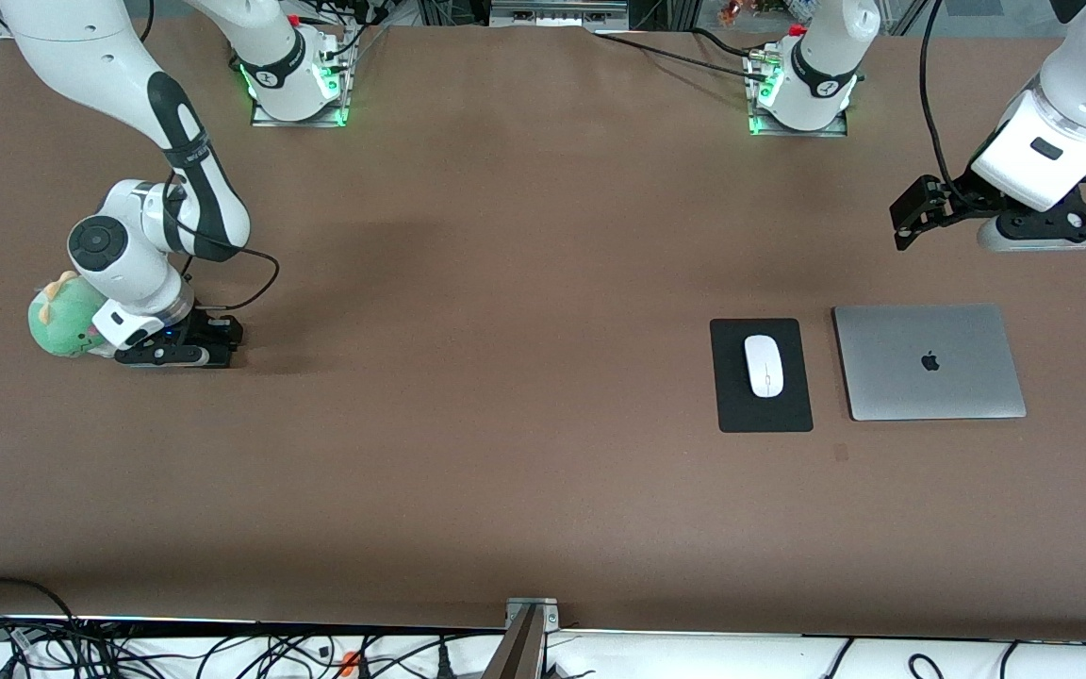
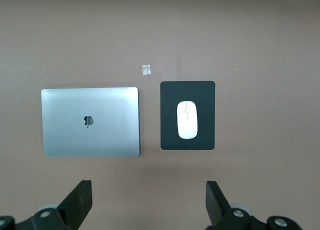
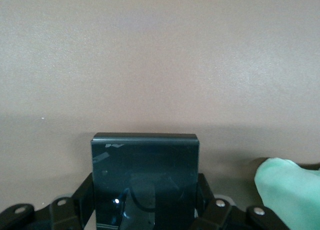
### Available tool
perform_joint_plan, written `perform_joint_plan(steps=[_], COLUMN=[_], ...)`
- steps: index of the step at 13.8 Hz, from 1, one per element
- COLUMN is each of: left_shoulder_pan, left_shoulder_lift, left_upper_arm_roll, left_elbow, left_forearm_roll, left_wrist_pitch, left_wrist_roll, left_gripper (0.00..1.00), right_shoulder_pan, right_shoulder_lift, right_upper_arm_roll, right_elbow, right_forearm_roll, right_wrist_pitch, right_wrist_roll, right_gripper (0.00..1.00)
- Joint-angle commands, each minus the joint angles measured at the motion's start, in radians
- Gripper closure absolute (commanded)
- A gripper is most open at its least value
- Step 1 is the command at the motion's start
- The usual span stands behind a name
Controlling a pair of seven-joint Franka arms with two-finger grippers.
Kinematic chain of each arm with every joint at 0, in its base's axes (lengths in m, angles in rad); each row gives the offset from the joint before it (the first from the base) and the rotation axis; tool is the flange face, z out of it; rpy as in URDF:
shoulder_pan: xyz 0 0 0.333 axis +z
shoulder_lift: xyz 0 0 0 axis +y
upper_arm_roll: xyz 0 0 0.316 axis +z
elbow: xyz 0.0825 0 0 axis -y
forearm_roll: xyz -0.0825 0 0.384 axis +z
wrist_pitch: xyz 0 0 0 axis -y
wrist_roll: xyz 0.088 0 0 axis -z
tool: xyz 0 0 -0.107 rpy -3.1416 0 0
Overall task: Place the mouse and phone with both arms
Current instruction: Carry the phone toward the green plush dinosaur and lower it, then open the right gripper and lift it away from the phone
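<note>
Right gripper point(image 3: 145, 210), low at the table beside the green plush toy point(image 1: 62, 316), opens to release the phone point(image 3: 145, 177) onto the table; the mouse point(image 1: 763, 365) sits on its black mat point(image 1: 730, 405) beside the laptop point(image 1: 928, 361), left gripper point(image 2: 148, 202) waiting wide open and empty above.

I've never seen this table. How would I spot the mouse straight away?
Find the closed silver laptop toward the left arm's end of the table. Beside it, toward the right arm's end, lies a black mat, and the mouse rests on it. It is the only small white glossy oval there, with a thin centre line.
</note>
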Motion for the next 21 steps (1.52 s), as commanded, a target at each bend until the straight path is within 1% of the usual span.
perform_joint_plan(steps=[1,3,5,6,9,12,16,18,20,21], left_shoulder_pan=[0.009,0.009,0.009,0.009,0.009,0.009,0.009,0.009,0.009,0.009], left_shoulder_lift=[0.018,0.02,0.02,0.02,0.02,0.02,0.02,0.02,0.02,0.02], left_upper_arm_roll=[-0.005,-0.005,-0.005,-0.005,-0.004,-0.004,-0.004,-0.004,-0.004,-0.004], left_elbow=[0.031,0.031,0.031,0.031,0.031,0.031,0.031,0.031,0.031,0.031], left_forearm_roll=[0.009,0.009,0.009,0.009,0.006,0.006,0.007,0.006,0.006,0.007], left_wrist_pitch=[-0.025,-0.027,-0.028,-0.027,-0.028,-0.028,-0.028,-0.028,-0.028,-0.028], left_wrist_roll=[-0.008,-0.008,-0.009,-0.009,-0.009,-0.009,-0.009,-0.009,-0.009,-0.009], left_gripper=[0.0,0.0,0.0,0.0,0.0,0.0,0.0,0.0,0.0,0.0], right_shoulder_pan=[-0.005,0.0,0.0,0.0,0.002,0.002,0.002,0.002,0.005,0.003], right_shoulder_lift=[0.001,-0.008,-0.016,-0.022,-0.056,-0.145,-0.295,-0.349,-0.393,-0.4], right_upper_arm_roll=[0.009,0.02,0.022,0.022,0.022,0.022,0.019,0.019,0.025,0.028], right_elbow=[0.01,0.043,0.132,0.175,0.283,0.364,0.45,0.508,0.556,0.568], right_forearm_roll=[0.026,0.027,0.049,0.075,0.087,0.087,0.087,0.081,0.069,0.064], right_wrist_pitch=[-0.005,-0.085,-0.259,-0.345,-0.533,-0.743,-0.974,-1.097,-1.179,-1.209], right_wrist_roll=[-0.03,-0.028,-0.028,-0.028,-0.028,-0.012,-0.008,0.042,0.106,0.117], right_gripper=[0.0,0.0,0.0,0.0,0.0,0.0,0.0,0.0,0.0,0.0])
